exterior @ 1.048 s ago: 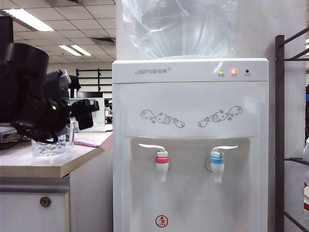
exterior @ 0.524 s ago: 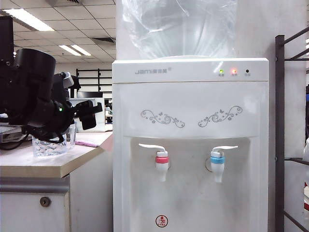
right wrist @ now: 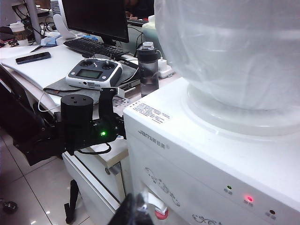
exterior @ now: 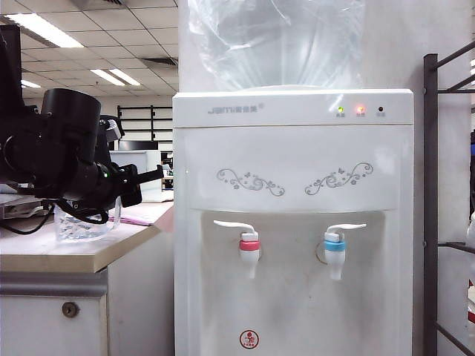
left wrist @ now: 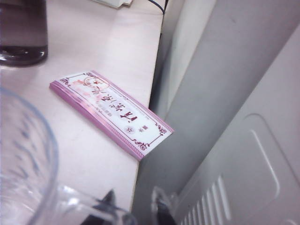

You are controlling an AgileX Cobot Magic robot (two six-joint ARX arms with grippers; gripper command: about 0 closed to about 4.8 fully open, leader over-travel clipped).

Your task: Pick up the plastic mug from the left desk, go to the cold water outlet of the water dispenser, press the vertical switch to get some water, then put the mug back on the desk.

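Note:
The clear plastic mug [exterior: 78, 226] stands on the left desk [exterior: 67, 256], beside the water dispenser [exterior: 293, 148]. My left gripper [exterior: 133, 189] hangs low over the mug's right side. In the left wrist view the mug [left wrist: 21, 159] is close, and its handle [left wrist: 89, 208] lies against one fingertip [left wrist: 107, 202] of my left gripper [left wrist: 133, 211]. The jaws are still apart, with a gap to the other finger. The cold water outlet [exterior: 335, 247] and its vertical switch [exterior: 346, 227] are untouched. My right gripper [right wrist: 135, 208] looks shut and empty above the dispenser's front.
A pink booklet [left wrist: 112, 112] lies on the desk near the dispenser's side. A dark grey bottle [right wrist: 147, 68] and a controller [right wrist: 93, 72] sit further back. The red-ringed tap [exterior: 249, 246] is left of the blue one. A dark metal rack [exterior: 430, 208] stands at the right.
My left arm has moved right and lower toward the mug, and its jaws have narrowed around the handle. The mug has moved slightly right, and the right arm has not moved.

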